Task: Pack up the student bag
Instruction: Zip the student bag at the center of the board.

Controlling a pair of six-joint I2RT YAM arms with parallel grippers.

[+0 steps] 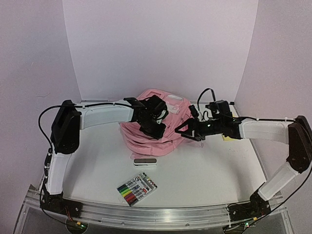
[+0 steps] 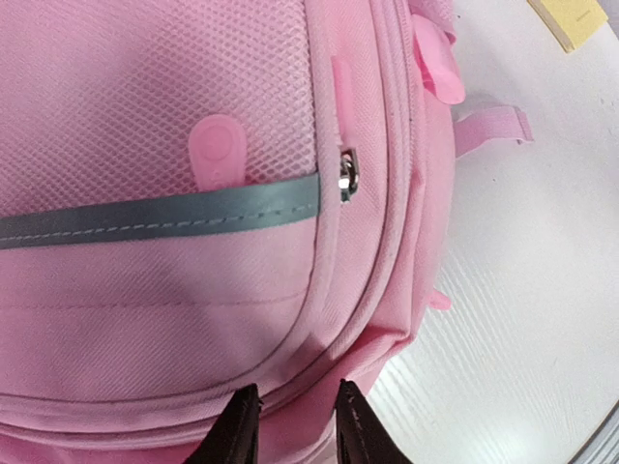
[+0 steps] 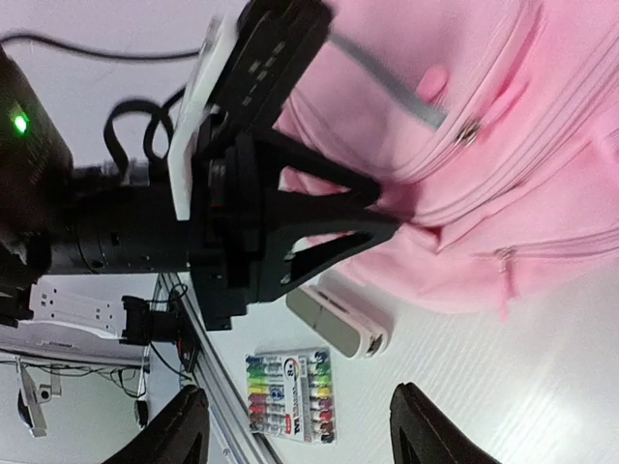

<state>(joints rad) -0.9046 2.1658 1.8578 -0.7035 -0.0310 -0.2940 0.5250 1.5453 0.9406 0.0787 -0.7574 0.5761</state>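
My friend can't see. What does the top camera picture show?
A pink student bag lies on a white table, with the left gripper over it and the right gripper beside it. A marker pack and a white case lie nearer the front.

Robotics lab cell, as I see it remotely: plain white backdrop panels (image 1: 161, 44) enclose a white table (image 1: 209, 170); a ribbed aluminium rail (image 1: 161, 214) bears my cabled left arm (image 1: 105, 116) and right arm (image 1: 263, 130).

Slightly parted jaws over the student bag (image 2: 184, 290).
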